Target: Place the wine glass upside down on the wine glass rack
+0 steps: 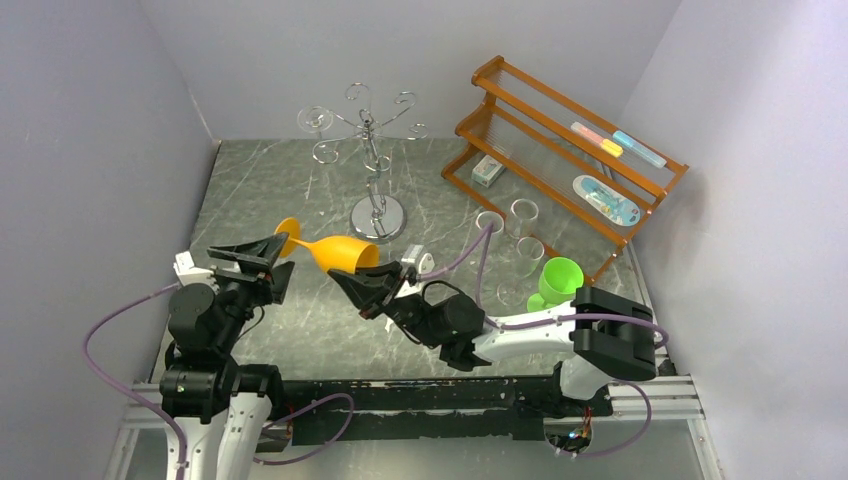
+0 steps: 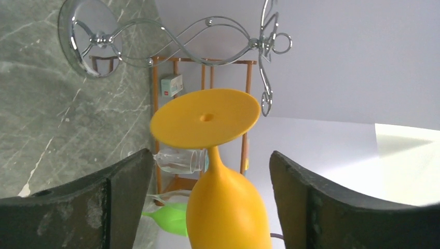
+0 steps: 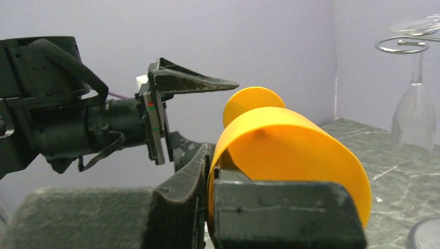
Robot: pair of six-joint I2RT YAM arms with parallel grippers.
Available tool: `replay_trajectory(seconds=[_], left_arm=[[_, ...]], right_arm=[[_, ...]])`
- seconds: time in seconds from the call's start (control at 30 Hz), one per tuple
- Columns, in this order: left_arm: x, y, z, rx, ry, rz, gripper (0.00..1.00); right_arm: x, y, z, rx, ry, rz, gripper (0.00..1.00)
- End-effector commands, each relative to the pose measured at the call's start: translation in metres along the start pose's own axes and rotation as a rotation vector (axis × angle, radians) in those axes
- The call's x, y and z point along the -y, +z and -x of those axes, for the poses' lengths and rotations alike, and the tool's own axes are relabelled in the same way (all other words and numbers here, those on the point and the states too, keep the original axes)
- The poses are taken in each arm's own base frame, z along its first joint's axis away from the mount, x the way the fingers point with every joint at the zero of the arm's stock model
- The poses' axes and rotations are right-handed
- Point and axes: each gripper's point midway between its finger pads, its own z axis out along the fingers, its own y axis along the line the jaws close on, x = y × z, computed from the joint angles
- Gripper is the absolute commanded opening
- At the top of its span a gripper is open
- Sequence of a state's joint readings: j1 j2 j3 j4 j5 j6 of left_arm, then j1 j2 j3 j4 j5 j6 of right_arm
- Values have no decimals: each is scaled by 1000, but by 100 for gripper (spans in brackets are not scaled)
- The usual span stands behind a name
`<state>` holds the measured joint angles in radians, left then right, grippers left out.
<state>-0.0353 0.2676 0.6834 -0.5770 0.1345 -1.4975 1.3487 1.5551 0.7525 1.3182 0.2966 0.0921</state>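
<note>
Glass [image 1: 335, 252] lies sideways in the air, its rim pinched by the right gripper [image 1: 366, 279]. Left gripper [image 1: 284, 257] stands wide open at its foot.

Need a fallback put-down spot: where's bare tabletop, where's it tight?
Bare marble between the left wall and the wine glass rack, plus the near-centre strip. Crowded on the right: clear glasses and green glass before the wooden shelf.
</note>
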Motion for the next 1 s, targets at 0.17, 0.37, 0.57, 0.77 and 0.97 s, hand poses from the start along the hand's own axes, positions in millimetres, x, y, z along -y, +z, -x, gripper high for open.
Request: replay_trajectory(seconds=[0.17, 0.37, 0.57, 0.77, 0.97], left_arm=[[21, 8, -2, -26, -25, -74, 62], [4, 21, -6, -54, -76, -25, 58], [15, 27, -6, -59, -67, -91, 49], [20, 24, 0, -21, -12, -120, 13], [28, 26, 0, -18, 87, -167, 5]], right_arm=[[-25, 9, 3, 43, 53, 104, 0], [-33, 11, -1, 44, 66, 139, 0], [-32, 12, -3, 48, 71, 137, 0], [-32, 11, -9, 17, 56, 138, 0], [-31, 14, -9, -39, 47, 127, 29]])
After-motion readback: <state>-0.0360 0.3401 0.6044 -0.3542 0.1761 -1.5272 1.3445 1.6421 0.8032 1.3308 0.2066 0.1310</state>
